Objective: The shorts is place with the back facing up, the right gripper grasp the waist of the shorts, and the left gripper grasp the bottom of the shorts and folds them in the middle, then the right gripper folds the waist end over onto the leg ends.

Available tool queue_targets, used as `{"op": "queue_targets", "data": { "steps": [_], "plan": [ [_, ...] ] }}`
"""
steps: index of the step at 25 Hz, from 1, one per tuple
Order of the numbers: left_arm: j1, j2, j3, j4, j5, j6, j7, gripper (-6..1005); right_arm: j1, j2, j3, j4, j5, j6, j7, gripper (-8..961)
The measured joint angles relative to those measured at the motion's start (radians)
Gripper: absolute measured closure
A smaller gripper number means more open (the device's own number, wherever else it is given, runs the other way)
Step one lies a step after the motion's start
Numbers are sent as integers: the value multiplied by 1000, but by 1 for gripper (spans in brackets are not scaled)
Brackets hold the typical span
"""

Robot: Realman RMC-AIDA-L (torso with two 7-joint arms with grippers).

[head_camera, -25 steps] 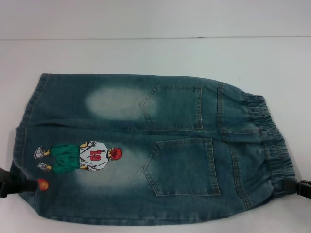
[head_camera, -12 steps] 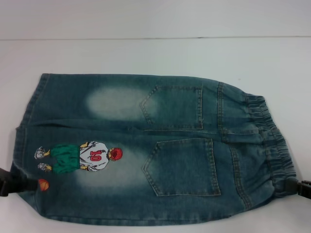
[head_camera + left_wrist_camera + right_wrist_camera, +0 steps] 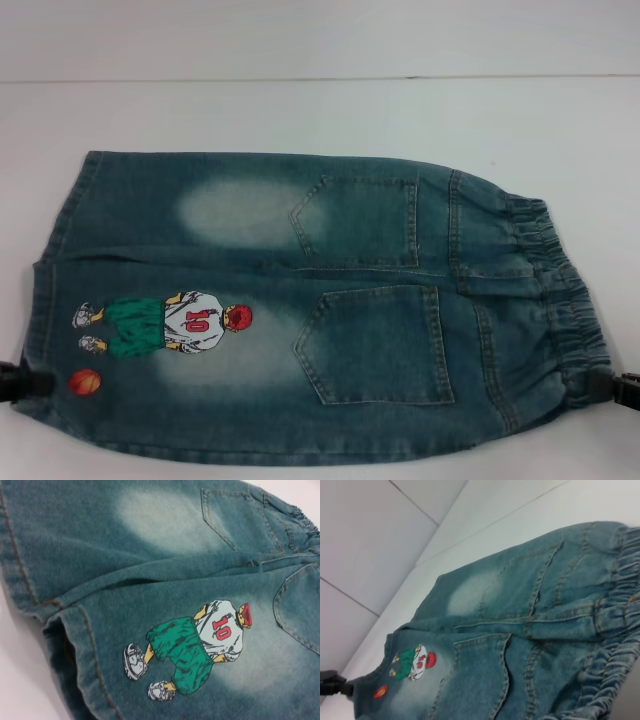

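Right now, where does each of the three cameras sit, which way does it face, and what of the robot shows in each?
Head view: high, looking down on the shorts; left gripper at the leg hem, right gripper at the waist.
Left wrist view: close over the leg hem, facing the waist; no robot parts visible.
Right wrist view: low at the waist, facing the leg ends; the left gripper shows far off.
All three share the basketball player print.

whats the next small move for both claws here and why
Probably pull the near edge taut with both closed claws. The left claw sits at the leg hem, the right claw at the elastic waistband, and the shorts lie flat, unfolded, back pockets up.
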Motion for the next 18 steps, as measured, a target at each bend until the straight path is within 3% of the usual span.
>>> {"op": "queue_targets", "data": {
  "steps": [18],
  "plan": [
    [47, 7, -6, 12, 15, 34, 21, 979, -1, -1, 50, 2, 2, 18, 5, 905]
  ]
}}
